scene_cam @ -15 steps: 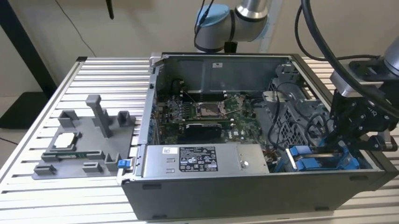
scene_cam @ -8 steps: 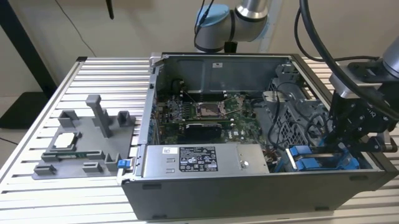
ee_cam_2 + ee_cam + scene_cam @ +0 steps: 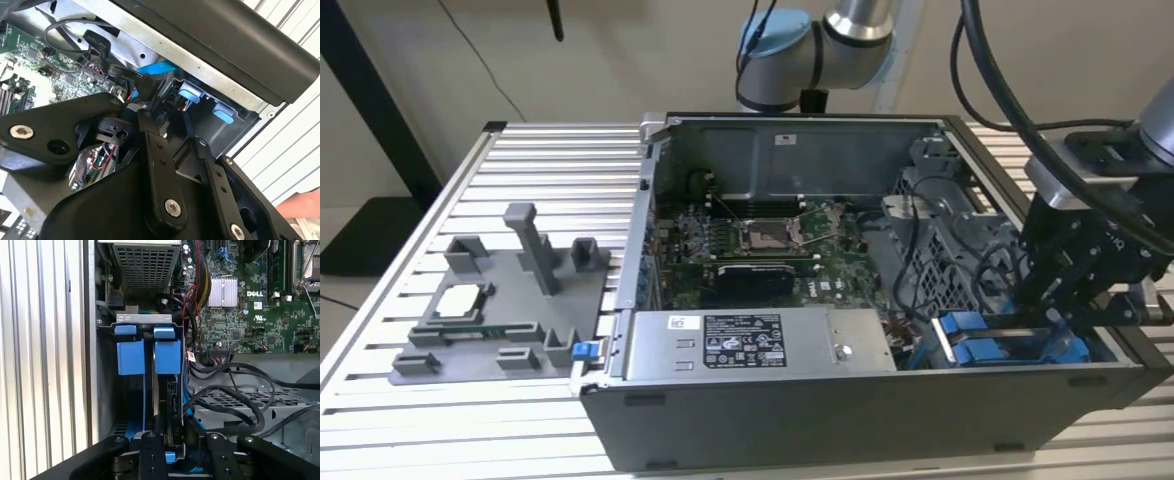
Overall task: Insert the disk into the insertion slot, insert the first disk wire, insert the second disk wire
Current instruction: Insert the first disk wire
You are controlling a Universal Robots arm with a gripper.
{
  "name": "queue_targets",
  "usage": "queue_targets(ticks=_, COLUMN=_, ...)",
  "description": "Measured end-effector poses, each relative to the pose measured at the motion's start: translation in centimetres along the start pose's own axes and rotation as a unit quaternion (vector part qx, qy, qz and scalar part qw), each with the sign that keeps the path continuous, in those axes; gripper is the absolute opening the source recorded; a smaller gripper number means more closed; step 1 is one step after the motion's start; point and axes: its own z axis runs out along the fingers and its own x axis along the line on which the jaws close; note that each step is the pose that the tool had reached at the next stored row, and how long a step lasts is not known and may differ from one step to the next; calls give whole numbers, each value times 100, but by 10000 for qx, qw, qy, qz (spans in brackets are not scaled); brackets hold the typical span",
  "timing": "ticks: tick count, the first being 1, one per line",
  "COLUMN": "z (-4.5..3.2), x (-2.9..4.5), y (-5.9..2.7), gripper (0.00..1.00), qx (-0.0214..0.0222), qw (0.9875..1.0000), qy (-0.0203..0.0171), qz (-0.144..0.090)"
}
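Observation:
Two blue-tabbed carriers (image 3: 131, 357) (image 3: 167, 356) sit side by side in the insertion slot bays of the grey drive cage (image 3: 144, 318) at the open case's front corner, on the exterior view's right. I cannot tell which of them holds the disk; a dark drive edge (image 3: 171, 397) shows under one tab. My gripper (image 3: 1067, 312) is lowered into the case right behind these carriers. In the second wrist view its fingers (image 3: 151, 131) close on a black connector (image 3: 146, 89) of a flat blue disk wire (image 3: 156, 67) at the drive's rear. The blue wire (image 3: 186, 399) runs along the drive.
Black cables (image 3: 235, 400) loop over a perforated plate beside the cage. The motherboard (image 3: 767, 240) fills the case floor and the power supply (image 3: 747, 345) sits along the front wall. A grey fixture (image 3: 507, 310) with parts stands on the slatted table, on the exterior view's left.

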Motion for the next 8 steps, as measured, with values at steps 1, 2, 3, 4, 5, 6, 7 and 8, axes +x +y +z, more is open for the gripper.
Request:
queue_targets(ticks=1, z=-46, x=-4, y=6, gripper=100, qx=0, qw=10000, qy=2, qz=1)
queue_targets(ticks=2, z=-91, x=-8, y=8, gripper=100, qx=0, qw=10000, qy=2, qz=1)
queue_targets(ticks=3, z=-131, x=-10, y=14, gripper=100, qx=1, qw=10000, qy=2, qz=1)
queue_targets(ticks=4, z=-170, x=-13, y=20, gripper=100, qx=0, qw=10000, qy=2, qz=1)
queue_targets(ticks=5, z=-211, x=-17, y=25, gripper=100, qx=0, qw=10000, qy=2, qz=1)
queue_targets(ticks=6, z=-248, x=-19, y=30, gripper=100, qx=0, qw=10000, qy=3, qz=1)
queue_targets(ticks=7, z=-284, x=-23, y=36, gripper=100, qx=0, qw=10000, qy=2, qz=1)
queue_targets(ticks=8, z=-315, x=-26, y=41, gripper=100, qx=1, qw=10000, qy=3, qz=1)
